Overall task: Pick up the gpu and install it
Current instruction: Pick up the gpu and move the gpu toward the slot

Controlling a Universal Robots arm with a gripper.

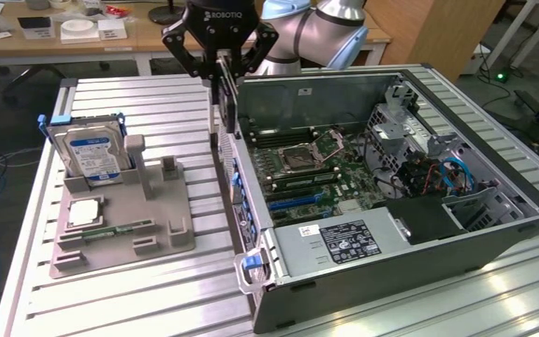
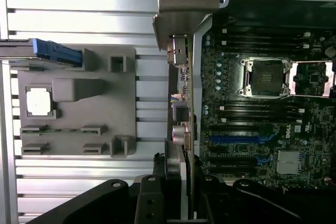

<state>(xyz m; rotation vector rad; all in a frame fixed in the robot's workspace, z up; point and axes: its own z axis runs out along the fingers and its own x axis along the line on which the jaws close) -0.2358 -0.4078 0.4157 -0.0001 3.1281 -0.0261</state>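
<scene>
— Where was the gpu (image 1: 224,105)?

— Off the table (image 1: 138,302), hanging upright on its edge. It was over the wall of the open computer case (image 1: 410,261) that faced the grey holder (image 1: 157,210), near the table's far edge.

— And the gripper (image 1: 222,74)?

— Its fingers were pressed together on the card's upper end, one on each flat side. In the wrist view the card's metal bracket and ports pointed away from the fingers.

— Was it seated in the motherboard (image 1: 307,168)?

— I could not tell whether its lower edge touched anything. The motherboard lay just beside it, inside the case.

— What else was there?

— The holder stood toward the table's edge on the exterior view's left. It carried an upright hard drive (image 1: 90,151), a processor chip (image 1: 84,212) and a memory stick (image 1: 120,228).
</scene>
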